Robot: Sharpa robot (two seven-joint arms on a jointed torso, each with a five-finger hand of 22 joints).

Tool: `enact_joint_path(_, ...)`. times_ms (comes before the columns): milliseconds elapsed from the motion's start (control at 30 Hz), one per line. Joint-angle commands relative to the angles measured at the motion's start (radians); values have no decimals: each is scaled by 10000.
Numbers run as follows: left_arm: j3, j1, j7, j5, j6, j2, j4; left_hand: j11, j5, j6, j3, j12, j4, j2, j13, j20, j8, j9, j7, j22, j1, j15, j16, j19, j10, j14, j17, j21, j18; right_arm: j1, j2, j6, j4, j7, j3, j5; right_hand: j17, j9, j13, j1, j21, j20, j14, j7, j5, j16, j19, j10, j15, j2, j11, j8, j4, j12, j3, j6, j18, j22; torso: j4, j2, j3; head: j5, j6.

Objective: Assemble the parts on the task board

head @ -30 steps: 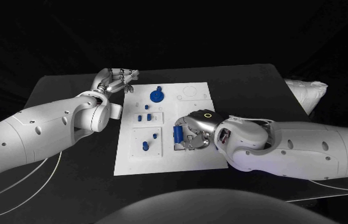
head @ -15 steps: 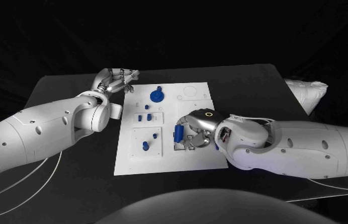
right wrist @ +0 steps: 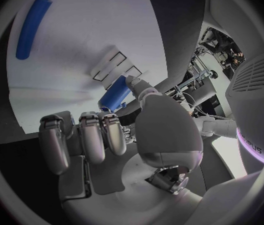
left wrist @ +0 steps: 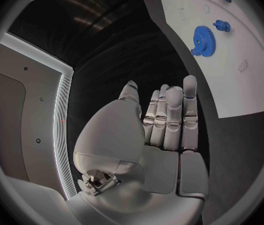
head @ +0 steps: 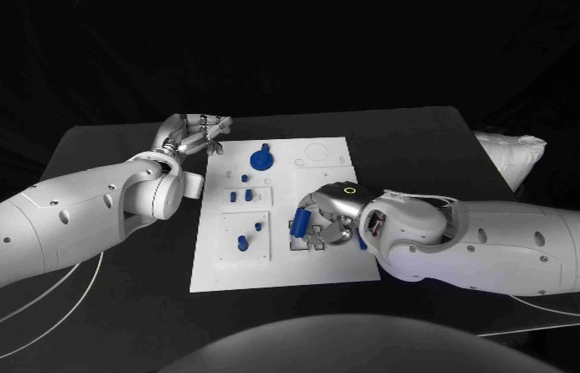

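- The right hand [head: 328, 220] sits low over the middle of the white board [head: 320, 268], fingers curled down. In the right wrist view the thumb tip [right wrist: 134, 83] presses against a short blue peg [right wrist: 115, 93], so I take it as pinching that peg, though the far side of the grip is hidden.
- That low, curled pose suits seating the peg into a slot beneath the palm; the printed outline [right wrist: 112, 66] just beside the peg may be its target.
- A longer blue rod [head: 298, 220] lies on the board partly hidden by the right wrist in the head view.
- The left hand [head: 191, 134] hovers off the board's far left corner above the black desk [head: 411, 134], fingers straight and close together, holding nothing; it seems parked out of the way.
- A blue gear [head: 261, 156] sits near that corner, and small blue pieces [head: 243, 195] stand in the board's left half.
- Against the earlier frames, the right hand has rolled slightly and the peg in its grip is now a little more tilted; the left hand has not moved.
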Motion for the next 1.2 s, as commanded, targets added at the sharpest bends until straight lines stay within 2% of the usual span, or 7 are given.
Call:
enact_joint_path(33, 7, 2, 56, -30, 134, 17, 20, -1, 45, -79, -44, 62, 0, 56, -1, 7, 45, 16, 22, -7, 22, 12, -67, 54, -70, -56, -17, -40, 94, -22, -11, 250, -36, -145, -17, 145, 2629, -35, 2634, -139, 45, 92, 1042, 245, 156, 41, 1048, 1049, 102, -9, 100, -79, 31, 39, -125, -123, -67, 2629, 0, 1, 1, -5, 2)
enact_joint_path(333, 7, 2, 59, -30, 120, 3, 28, -1, 45, -79, -44, 62, 0, 56, -1, 7, 45, 16, 22, -7, 22, 12, -67, 54, -70, -56, -17, -40, 94, -22, -71, -111, -27, -36, -18, 352, 2629, -86, 2634, -498, 45, 200, 1042, 362, 962, 41, 1048, 1049, 215, 131, 213, -198, 314, 39, -273, -205, -67, 2629, 4, 4, 2, 2, 2)
enact_joint_path(733, 7, 1, 57, -30, 134, -1, 25, -1, 45, -79, -44, 62, 0, 56, -1, 7, 45, 16, 22, -7, 22, 12, -67, 54, -70, -56, -17, -40, 94, -22, -104, -299, 13, -35, -18, 358, 2629, -100, 2634, -479, 45, 220, 1042, 384, 1086, 41, 1048, 1049, 234, 122, 233, -220, 283, 39, -263, -237, -67, 2629, 1, -3, 1, -1, 2)
enact_joint_path(900, 7, 1, 54, -30, 139, -8, 25, -1, 45, -79, -44, 62, 0, 56, -1, 7, 45, 16, 22, -7, 22, 12, -67, 54, -70, -56, -17, -40, 94, -22, -110, -449, 27, -168, -18, 247, 2629, -220, 2634, -478, 45, 263, 1042, 439, 1004, 41, 1048, 1049, 280, 17, 284, -413, 250, 39, -329, -818, -67, 2629, 2, 3, -1, -4, 2)
enact_joint_path(1033, 7, 1, 51, -30, 145, -13, 28, -1, 45, -79, -44, 62, 0, 56, -1, 7, 45, 16, 22, -7, 22, 12, -67, 54, -70, -56, -17, -40, 94, -22, -140, -590, 61, -226, -18, 170, 2629, -268, 2634, -497, 45, 305, 1042, 468, 612, 41, 1048, 1049, 319, -194, 321, -491, 353, 39, -573, -1021, -67, 2629, -2, 1, 0, 15, 2)
enact_joint_path(1133, 7, 1, 50, -31, 146, -16, 32, -1, 45, -79, -44, 62, 0, 56, -1, 7, 45, 16, 22, -7, 22, 12, -67, 54, -70, -56, -17, -40, 94, -22, -165, -699, 97, -281, -18, 85, 2629, -278, 2634, -369, 45, 329, 1042, 476, 228, 41, 1048, 1049, 334, -395, 328, -503, 633, 39, -949, -1041, -67, 2629, -2, 6, -1, 8, 2)
enact_joint_path(1200, 7, 1, 51, -31, 146, -18, 34, -1, 45, -79, -44, 62, 0, 56, -1, 7, 45, 16, 22, -7, 22, 12, -67, 54, -70, -56, -17, -40, 94, -22, -177, -741, 113, -300, -18, 50, 2629, -272, 2634, -151, 45, 340, 1042, 482, -31, 41, 1048, 1049, 340, -560, 338, -491, 1032, 39, -1327, -984, -67, 2629, -2, 5, -1, 5, 2)
